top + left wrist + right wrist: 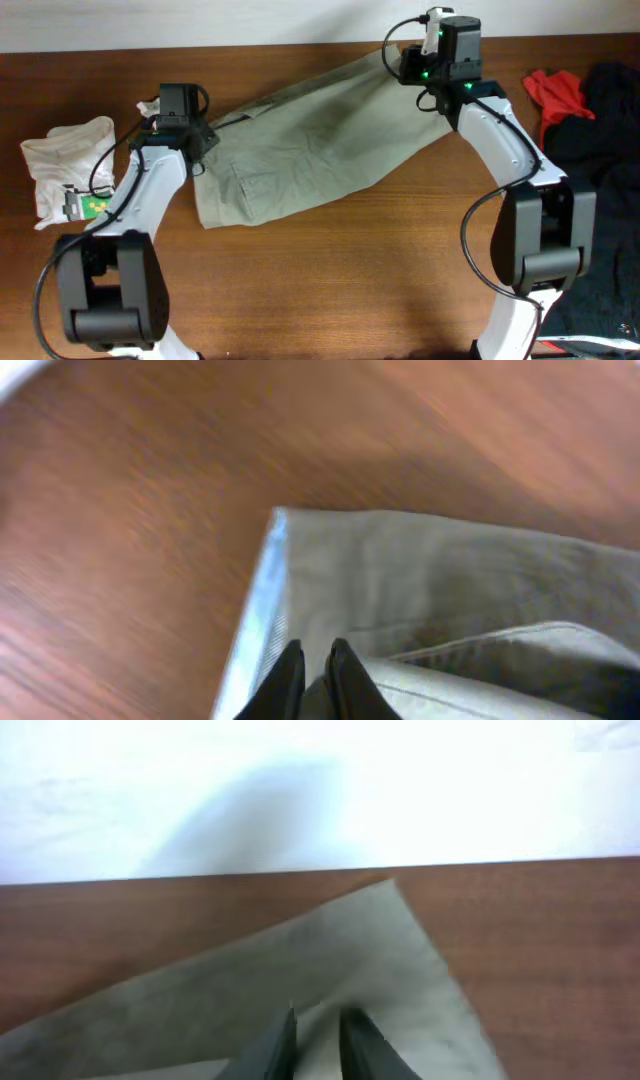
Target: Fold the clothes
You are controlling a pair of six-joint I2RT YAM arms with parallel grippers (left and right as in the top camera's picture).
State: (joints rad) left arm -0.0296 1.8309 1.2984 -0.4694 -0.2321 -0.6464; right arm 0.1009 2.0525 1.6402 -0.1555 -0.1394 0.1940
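Trousers (pixel 320 140) of khaki cotton are held up slantwise above the tabletop (pixel 350 290), the wide end low on my left and the narrow end up by the far edge on my right. My left gripper (pixel 316 682) is at the wide end. Its fingers stand almost together with a fold of cloth between them, so I judge it pinched on the trousers just beside a pale-edged corner (pixel 262 610). My right gripper (pixel 320 1045) is at the narrow end. Its fingers are set a little wider, with cloth in the gap, and I take that as a grip on the trousers too. The pointed corner (pixel 400 895) lies ahead of the fingertips, close to the back edge of the tabletop.

The step in hand looks like laying the trousers out on the table, with both ends held and the cloth loosely spread between them. To do it well I would lower both ends together onto the wood, with mild tension between the arms so the middle does not sag and drag into creases. I would then carry one end over the other so that the edges meet squarely. My left grip looks shallow and near a corner. A sharp pull could strip it out, so I would move slowly and evenly.

A small white garment (pixel 65 160) lies just left of my left arm, and a red garment (pixel 555 92) and a black garment (pixel 612 100) lie to the far right. I would steer the fold clear of all three.
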